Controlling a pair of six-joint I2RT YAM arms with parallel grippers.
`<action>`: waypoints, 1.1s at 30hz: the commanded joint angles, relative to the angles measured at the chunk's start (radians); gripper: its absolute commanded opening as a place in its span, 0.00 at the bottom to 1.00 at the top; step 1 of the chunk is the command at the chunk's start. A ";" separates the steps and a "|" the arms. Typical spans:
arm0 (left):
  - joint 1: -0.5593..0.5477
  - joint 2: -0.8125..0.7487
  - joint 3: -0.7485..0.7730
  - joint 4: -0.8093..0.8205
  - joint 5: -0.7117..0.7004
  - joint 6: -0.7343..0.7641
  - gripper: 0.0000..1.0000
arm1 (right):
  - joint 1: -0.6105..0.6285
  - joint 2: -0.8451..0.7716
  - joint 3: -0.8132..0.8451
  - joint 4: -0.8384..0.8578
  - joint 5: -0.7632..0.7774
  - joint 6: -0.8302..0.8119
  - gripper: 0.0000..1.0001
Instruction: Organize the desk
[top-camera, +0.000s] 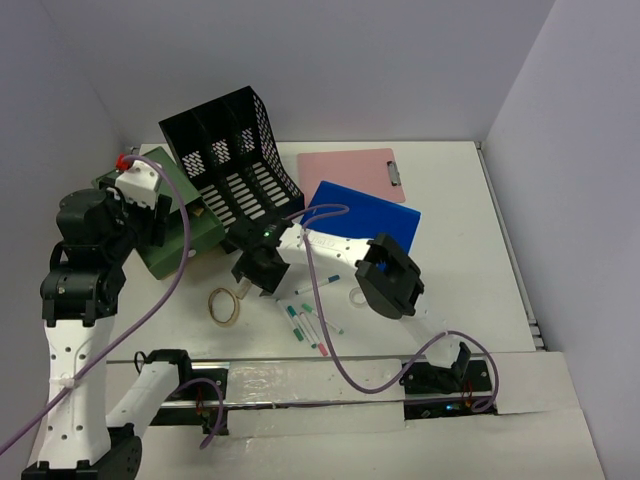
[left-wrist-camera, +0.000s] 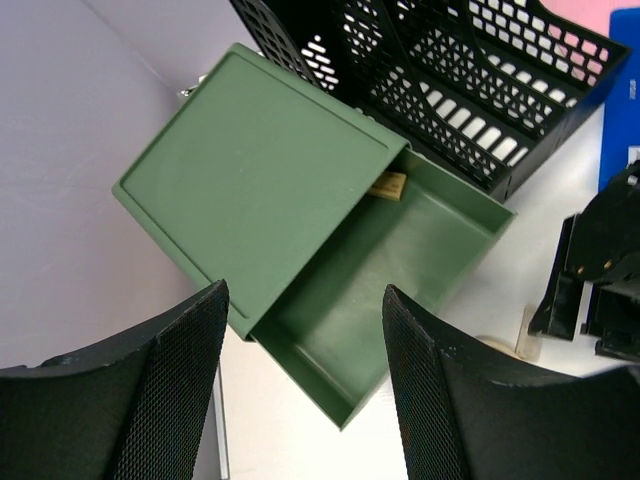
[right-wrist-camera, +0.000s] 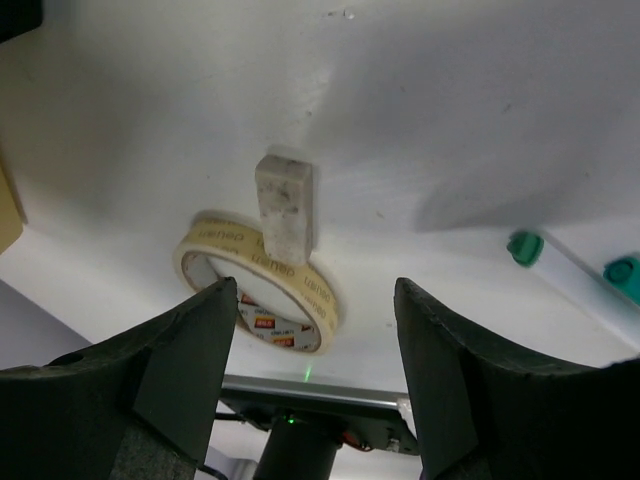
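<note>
- Right gripper (right-wrist-camera: 315, 290): jaws wide apart and empty, above a tape roll (right-wrist-camera: 232, 238). An eraser (right-wrist-camera: 283, 205) touches the roll's 2 o'clock rim.
- Left gripper (left-wrist-camera: 302, 295): jaws wide apart and empty, over a green box (left-wrist-camera: 260, 170) whose drawer (left-wrist-camera: 400, 250) is slid out toward 5 o'clock.
- The desk (right-wrist-camera: 450, 120), white, lies beneath everything.

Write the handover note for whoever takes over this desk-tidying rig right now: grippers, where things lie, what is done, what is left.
Left gripper: open, empty, above the green drawer box, its drawer pulled out.
Right gripper: open, empty, over the tape roll and eraser.
Loose on the desk: markers, pink clipboard, blue folder; black file rack beside the box.
Done: drawer open, nearly empty.
Left: putting the loose items away.
</note>
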 joint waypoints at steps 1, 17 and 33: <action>0.017 0.011 0.033 0.062 0.025 -0.026 0.70 | -0.014 0.039 0.068 -0.009 0.031 -0.005 0.70; -0.043 0.082 0.029 0.071 0.038 0.000 0.70 | -0.038 0.154 0.122 -0.021 0.055 0.059 0.61; -0.055 0.050 0.024 0.095 0.005 0.022 0.70 | -0.041 0.226 0.113 -0.050 -0.004 -0.047 0.26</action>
